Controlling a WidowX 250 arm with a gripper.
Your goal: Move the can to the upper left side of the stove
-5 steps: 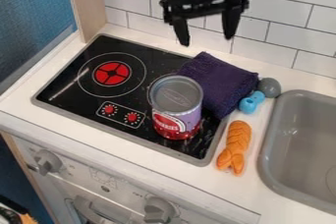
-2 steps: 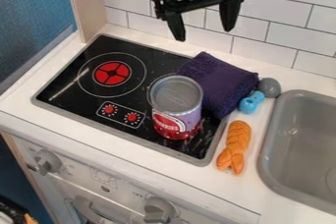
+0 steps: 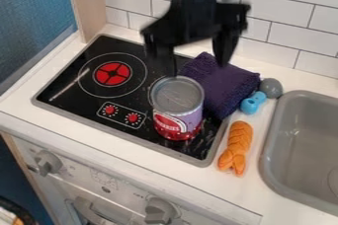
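From the camera view, saw the black two-finger gripper (image 3: 196,67) hanging from the top edge, above the back of the black stove top (image 3: 72,66), with its fingers spread well apart and gripping nothing. Found the can (image 3: 177,105) below the gripper and a little to the left in view, upright on the right part of the stove top, with a grey lid and a purple-and-red label; could not tell whether the nearer fingertip touched its rim. Made out the red-centred burner (image 3: 113,73) to the gripper's left, and the two red knobs (image 3: 121,114) lower down on that side. Noted the folded dark purple cloth (image 3: 226,88) below and to the right of the gripper, partly on the stove top, just beside the can. Farther right, beyond the cloth, saw a rounded grey object (image 3: 271,88) and a small light-blue toy (image 3: 253,103) close together. Spotted an orange braided toy (image 3: 235,147) well below the gripper, on the counter (image 3: 264,211) between stove top and grey sink (image 3: 304,140).
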